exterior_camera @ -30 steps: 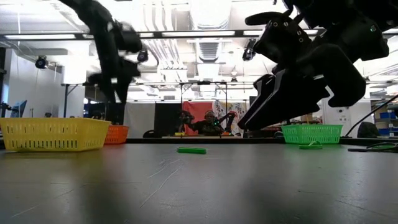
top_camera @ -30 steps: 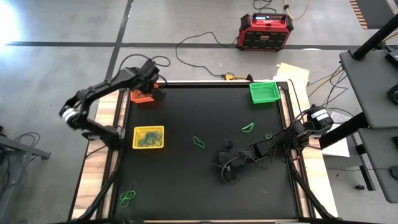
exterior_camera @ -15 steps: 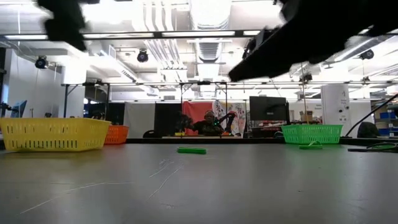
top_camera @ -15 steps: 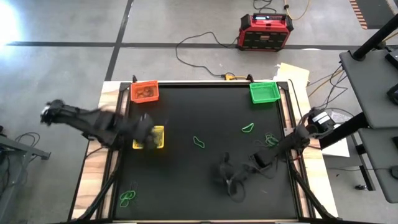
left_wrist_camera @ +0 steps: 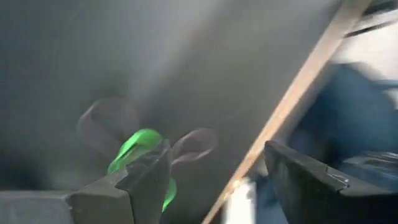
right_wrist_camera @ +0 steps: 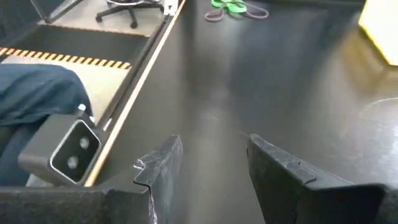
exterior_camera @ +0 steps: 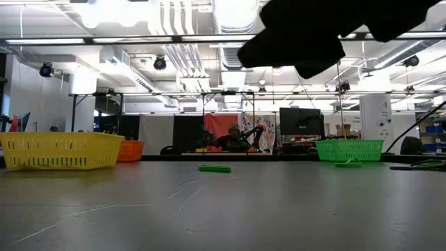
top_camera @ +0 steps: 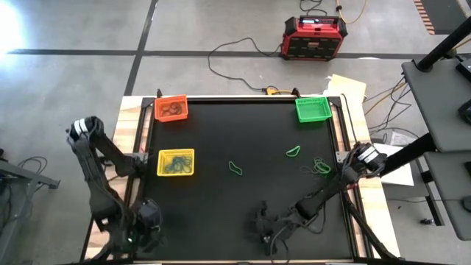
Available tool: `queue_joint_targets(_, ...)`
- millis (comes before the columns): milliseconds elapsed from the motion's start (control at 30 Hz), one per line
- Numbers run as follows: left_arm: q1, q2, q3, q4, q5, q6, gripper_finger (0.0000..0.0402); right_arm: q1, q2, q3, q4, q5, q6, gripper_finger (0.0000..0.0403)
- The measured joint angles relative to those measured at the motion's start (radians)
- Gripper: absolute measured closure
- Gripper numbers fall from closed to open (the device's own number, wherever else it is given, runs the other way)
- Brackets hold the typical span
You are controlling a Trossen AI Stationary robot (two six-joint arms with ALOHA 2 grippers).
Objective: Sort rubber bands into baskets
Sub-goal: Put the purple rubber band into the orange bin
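Note:
My left gripper [top_camera: 147, 223] [left_wrist_camera: 217, 186] hangs open over the table's near left corner, just above a bunch of green rubber bands [left_wrist_camera: 138, 146] lying flat on the black mat. My right gripper [top_camera: 263, 230] [right_wrist_camera: 208, 168] stands open near the middle of the near edge, with bare mat between its fingers. It points toward the same bunch [right_wrist_camera: 230, 7]. More green rubber bands [top_camera: 235, 168] [top_camera: 293, 152] [top_camera: 320, 165] lie on the mat. The orange basket [top_camera: 171, 109], green basket [top_camera: 312, 109] and yellow basket [top_camera: 176, 162] stand on the mat, the orange and yellow ones with bands inside.
A red-and-black box [top_camera: 315, 37] with cables stands on the floor beyond the far edge. Papers [top_camera: 346, 88] lie off the far right corner. A small camera block [right_wrist_camera: 68, 149] sits at the near edge. The mat's middle [top_camera: 243, 132] has green rubber bands on it.
My left gripper has swung fast from over the orange basket at the far left, past the yellow basket, to the near left corner, turning as it went. My right gripper has gone toward the near edge and risen a little.

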State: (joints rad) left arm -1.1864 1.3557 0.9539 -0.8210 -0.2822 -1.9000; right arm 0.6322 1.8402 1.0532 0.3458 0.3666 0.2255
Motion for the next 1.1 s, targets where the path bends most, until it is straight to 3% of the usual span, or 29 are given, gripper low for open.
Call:
queue_joint_targets(67, 0.004, 0.044, 0.000, -0.046, 0.119, -0.062, 0.0168, 0.004, 0.038, 0.047, -0.002, -0.002, 0.007, 0.0227)
queue_joint_targets(167, 0.018, 0.083, -0.001, -0.118, 0.198, -0.107, 0.0176, 0.010, 0.093, 0.125, -0.047, -0.005, 0.008, 0.0227)
queue_joint_targets(367, 0.083, 0.073, -0.014, -0.227, 0.266, -0.185, 0.0180, 0.032, 0.199, 0.292, -0.169, -0.007, 0.011, 0.0227)
queue_joint_targets(633, 0.163, 0.115, -0.050, -0.185, 0.296, -0.118, 0.0197, 0.075, 0.321, 0.468, -0.269, -0.007, 0.008, 0.0227)
queue_joint_targets(767, 0.164, 0.153, -0.054, -0.181, 0.378, -0.119, 0.0214, 0.095, 0.347, 0.497, -0.274, 0.012, 0.007, 0.0227)
queue_joint_targets(1100, 0.188, 0.247, -0.089, -0.049, 0.438, -0.143, 0.0233, 0.099, 0.348, 0.505, -0.267, 0.008, 0.007, 0.0227)
